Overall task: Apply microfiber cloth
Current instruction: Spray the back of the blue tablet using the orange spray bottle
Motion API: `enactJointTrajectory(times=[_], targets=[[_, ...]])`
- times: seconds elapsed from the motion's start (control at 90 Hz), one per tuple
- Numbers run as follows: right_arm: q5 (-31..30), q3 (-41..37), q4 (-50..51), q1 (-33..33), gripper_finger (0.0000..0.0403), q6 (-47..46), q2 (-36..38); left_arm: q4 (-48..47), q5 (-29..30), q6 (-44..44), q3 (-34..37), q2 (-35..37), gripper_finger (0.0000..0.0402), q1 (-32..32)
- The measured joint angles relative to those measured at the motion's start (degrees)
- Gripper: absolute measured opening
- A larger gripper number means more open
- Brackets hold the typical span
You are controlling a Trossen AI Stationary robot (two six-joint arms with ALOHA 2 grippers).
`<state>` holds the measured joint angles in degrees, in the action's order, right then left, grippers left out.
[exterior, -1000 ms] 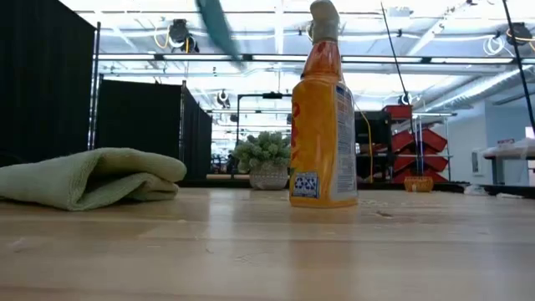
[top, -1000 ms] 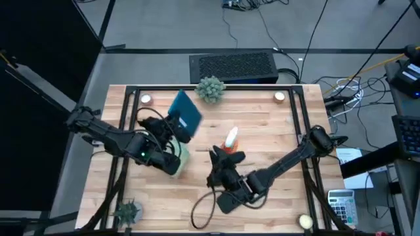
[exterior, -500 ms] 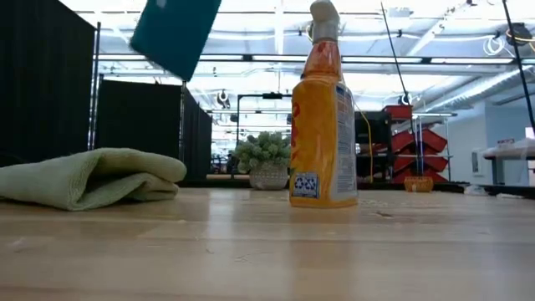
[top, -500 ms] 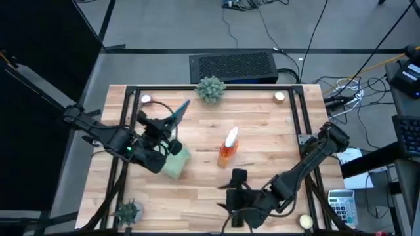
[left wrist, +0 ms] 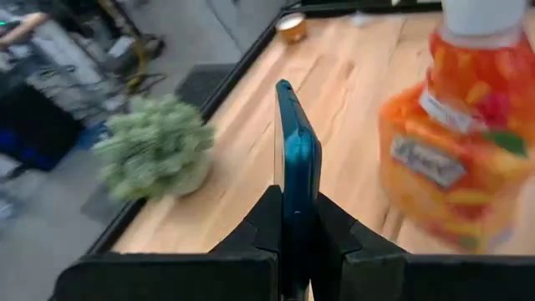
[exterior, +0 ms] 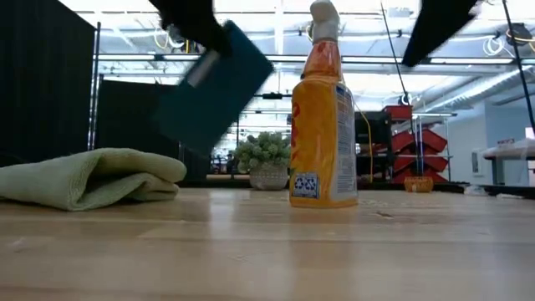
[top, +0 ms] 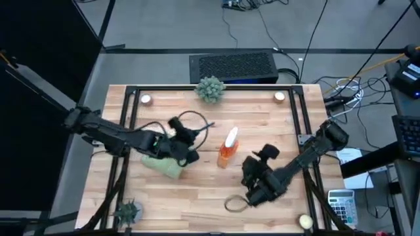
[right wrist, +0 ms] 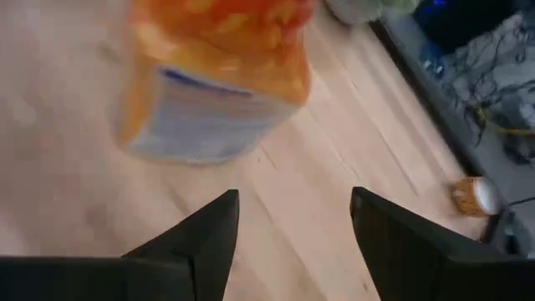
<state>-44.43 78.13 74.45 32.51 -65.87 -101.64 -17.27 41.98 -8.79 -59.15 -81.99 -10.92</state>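
The pale green microfiber cloth (top: 164,165) lies folded on the table at the left (exterior: 92,177), with no gripper on it. My left gripper (top: 186,141) hangs just beyond the cloth's right side, shut on a flat teal slab (left wrist: 294,159) that looks like a phone (exterior: 213,88). An orange spray bottle (top: 228,147) stands upright at mid-table (exterior: 324,125). My right gripper (top: 252,172) hovers to the bottle's near right, open (right wrist: 292,201), and points at the bottle (right wrist: 221,75). My left gripper pinches the teal slab's two broad faces near one end (left wrist: 297,205) between its two fingers. Most of the slab sticks out past the fingertips. It is lifted clear of the table and tilted, with the bottle (left wrist: 456,159) beside it.
A potted spiky plant (top: 210,88) stands at the far edge and a smaller one (top: 128,211) at the near left corner. Small round things sit at the corners (top: 279,96). A cable loop (top: 236,203) hangs from my right arm near the front edge. Black rails (top: 128,124) frame the table.
My left gripper has carried the teal slab toward the table's right, nearer the bottle, turning it from face-up to edge-on. My right gripper swung toward the near edge, then back up beside the bottle, ending farther right. The cloth and the bottle stayed put.
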Motion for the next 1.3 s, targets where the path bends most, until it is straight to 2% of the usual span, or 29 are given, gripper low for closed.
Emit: enactJointTrajectory(times=[0.133, 0.256, 0.356, 0.444, 0.889, 0.967, 1.089, 1.211, 1.3], targets=[[2.4, -11.1, -14.1, -4.3, 0.0209, 7.8, 3.5, 6.0, -9.7, 5.0, 1.0, -2.7, 0.0005, 4.1], [8.2, -20.0, -30.9, -8.1, 0.0209, 20.9, 8.0, 8.2, -18.5, 7.6, 1.0, -5.5, 0.0005, 5.7], [11.5, -24.4, -43.1, -10.1, 0.0209, 28.3, 10.9, 10.1, -21.0, 8.2, 0.9, -6.7, 0.0005, 5.6], [11.5, -25.8, -46.7, -11.4, 0.0209, 32.2, 12.0, 10.1, -21.1, 7.9, 0.9, -6.8, 0.0005, 4.5], [12.3, -25.3, -44.8, -14.4, 0.0209, 44.4, 12.1, 8.7, -22.9, -2.7, -1.0, -6.2, 0.0005, 0.0], [12.0, -23.1, -39.1, -14.4, 0.0209, 45.7, 12.3, 8.6, -24.4, -4.4, -1.0, -6.2, 0.0005, -0.4], [11.2, -16.1, -24.1, -14.1, 0.0209, 42.6, 12.3, 7.6, -25.3, -4.4, -1.2, -5.7, 0.0005, -1.2], [16.4, -8.7, -10.8, -11.7, 0.0209, 36.3, 12.5, 3.0, -24.6, -4.4, -1.1, -3.3, 0.0005, -1.4], [18.8, -4.8, -5.4, -9.1, 0.0212, 30.4, 13.4, 1.2, -22.5, -4.4, -1.1, -0.4, 0.0004, -1.6]])
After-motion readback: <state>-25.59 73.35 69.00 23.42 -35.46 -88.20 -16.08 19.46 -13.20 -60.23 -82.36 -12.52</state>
